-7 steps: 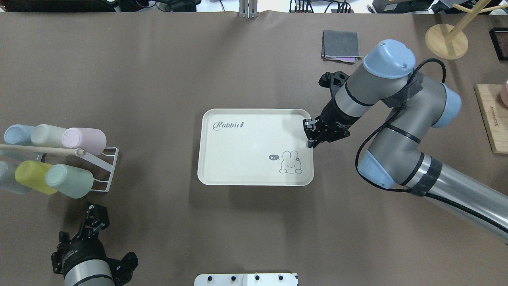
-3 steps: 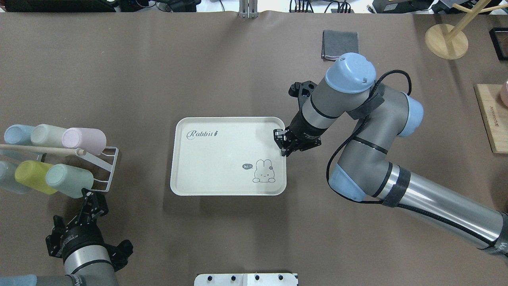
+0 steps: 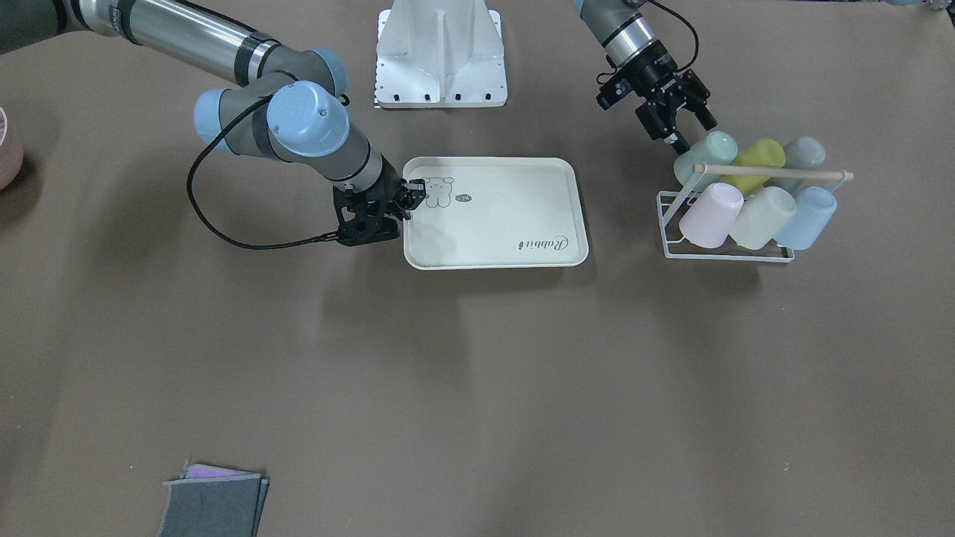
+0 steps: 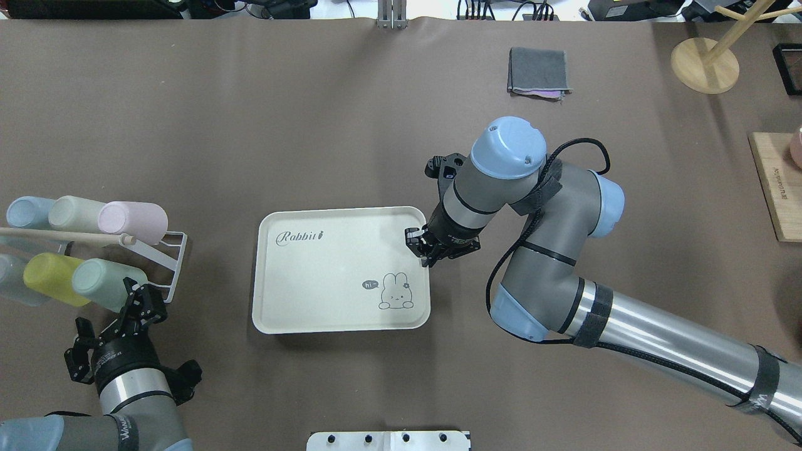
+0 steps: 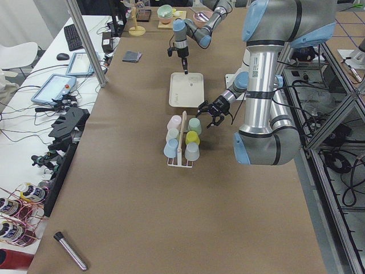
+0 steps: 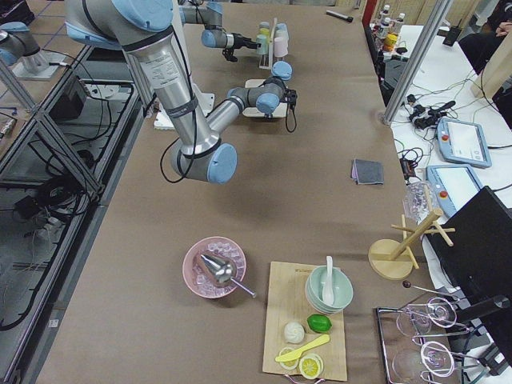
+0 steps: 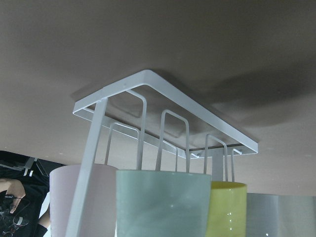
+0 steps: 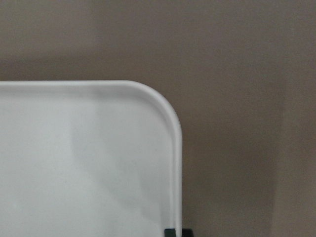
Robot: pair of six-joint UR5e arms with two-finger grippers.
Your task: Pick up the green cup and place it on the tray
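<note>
- Left gripper (image 4: 145,299), far left on the overhead: jaws spread, nothing in them. You agree?
- Yes, the front view shows the gap plainly. Where do you want the green cup (image 4: 109,285) logged?
- On the white wire rack (image 4: 177,260), in the row on the robot's side, at the end nearest the tray. The lime cup (image 4: 51,279) is its only neighbour in that row that touches it.
- Which way from your hand?
- Straight ahead of the fingers, just past the tips. The left wrist view has it centred, low in frame. You're not around it: the jaws stand short of the body, with one tip at the cup's wall. Touching or not, can't tell.
- Long axis?
- Tilted off vertical, leaning on the rack. My call is that you need the jaws square across that axis before you close, and then a lift along it so the wire doesn't catch.
- Next thing rightward?
- The tray (image 4: 326,269), mid-table, well apart from the rack. It's bare except for the print.
- And your right gripper (image 4: 421,247)?
- At the tray's right rim, above the printed animal, and pinched on that edge, I'd say. The right wrist view shows the rim running down to a fingertip. The tray casts a wide shadow, so it's probably held off the table.
- Which arm takes the cup?
- Left, easily. It sits just beside the cup, and the right one is a whole tray away and occupied.
</note>
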